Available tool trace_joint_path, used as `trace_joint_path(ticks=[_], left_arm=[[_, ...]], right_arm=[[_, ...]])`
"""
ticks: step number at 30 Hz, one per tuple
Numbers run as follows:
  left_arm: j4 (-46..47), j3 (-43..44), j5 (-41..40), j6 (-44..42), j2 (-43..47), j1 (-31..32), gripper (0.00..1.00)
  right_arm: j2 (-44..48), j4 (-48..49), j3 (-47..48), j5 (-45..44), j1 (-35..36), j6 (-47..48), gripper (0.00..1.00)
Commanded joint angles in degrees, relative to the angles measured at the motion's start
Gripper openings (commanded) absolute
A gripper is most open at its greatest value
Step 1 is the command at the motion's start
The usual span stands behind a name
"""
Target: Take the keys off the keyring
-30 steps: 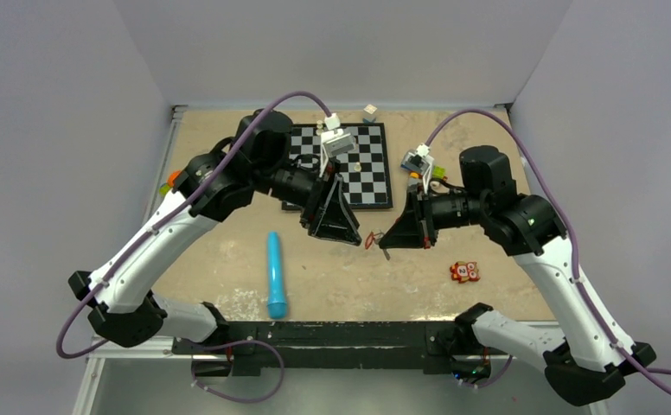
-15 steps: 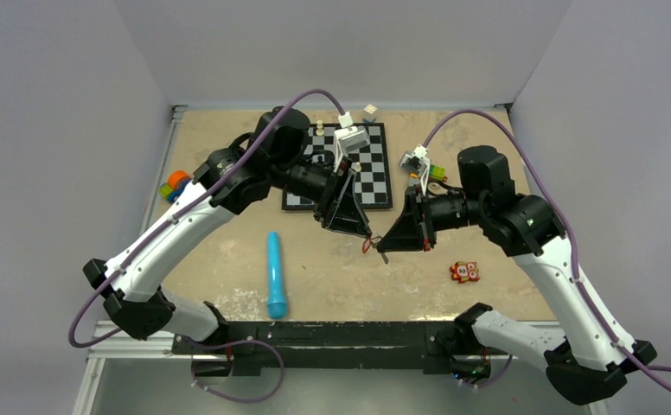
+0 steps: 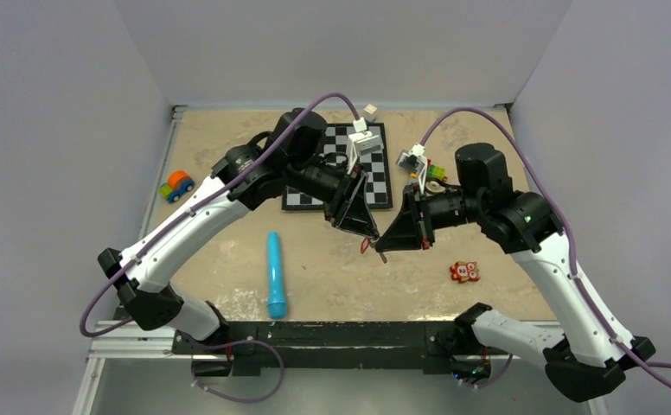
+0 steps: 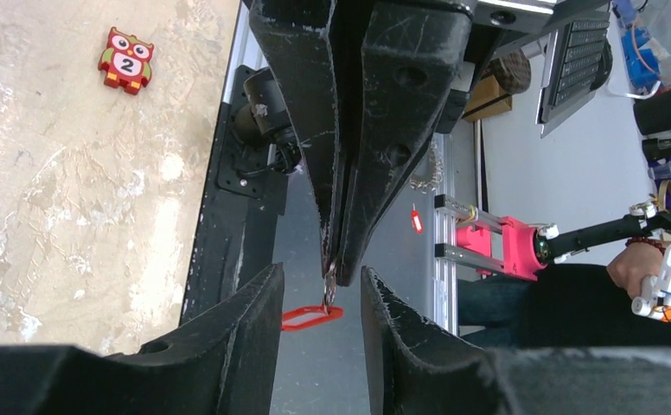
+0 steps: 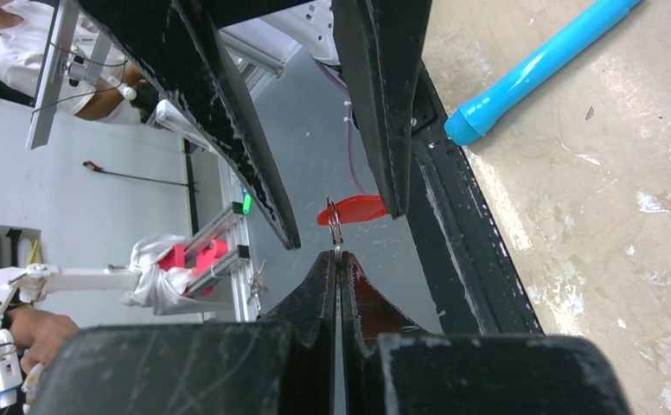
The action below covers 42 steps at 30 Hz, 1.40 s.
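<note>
Pinching hard, the right gripper [image 5: 339, 259] has its two fingers pressed flat together with no gap, and a thin metal piece of the keyring [image 4: 312, 316] stands out from between the tips. Whether this piece is the ring itself or a key on it, I cannot tell, because it is too small. The red plastic tag of the keyring hangs from that metal piece, just beyond the closed tips, and it is up in the air, not lying on the table [image 3: 228, 130].

The left gripper [image 4: 321, 275] faces the right one, tip to tip. Its jaws are apart, one finger on each side of the metal piece and the red tag, and they do not touch either of them.

From the top camera, both grippers meet over the sandy middle of the table, in front of the chessboard [image 3: 382, 169]. The blue cylinder [image 3: 276, 274] lies to the left of them, and the orange owl toy [image 3: 463, 272] marked 2 lies to the right. A small colourful toy car [image 3: 176, 185] stands near the left edge, well apart from the grippers.
</note>
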<state>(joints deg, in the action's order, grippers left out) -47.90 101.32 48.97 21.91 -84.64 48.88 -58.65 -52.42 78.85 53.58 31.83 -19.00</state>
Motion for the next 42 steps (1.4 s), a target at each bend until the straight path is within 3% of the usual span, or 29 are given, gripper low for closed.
trace_joint_path(ticks=[1,8,42], left_arm=[[-0.04,3.58,0.19,-0.77,-1.08,0.78,0.41],[-2.65,5.97,0.13,-1.96,-2.59,1.04,0.34],[-3.96,6.44,-0.55,-2.66,-2.72,1.04,0.28]], right_arm=[[0.09,1.79,2.26,1.69,0.24,1.05,0.0],[-0.16,1.22,2.62,1.25,0.24,1.74,0.0],[0.27,1.38,1.68,0.55,0.19,1.95,0.0]])
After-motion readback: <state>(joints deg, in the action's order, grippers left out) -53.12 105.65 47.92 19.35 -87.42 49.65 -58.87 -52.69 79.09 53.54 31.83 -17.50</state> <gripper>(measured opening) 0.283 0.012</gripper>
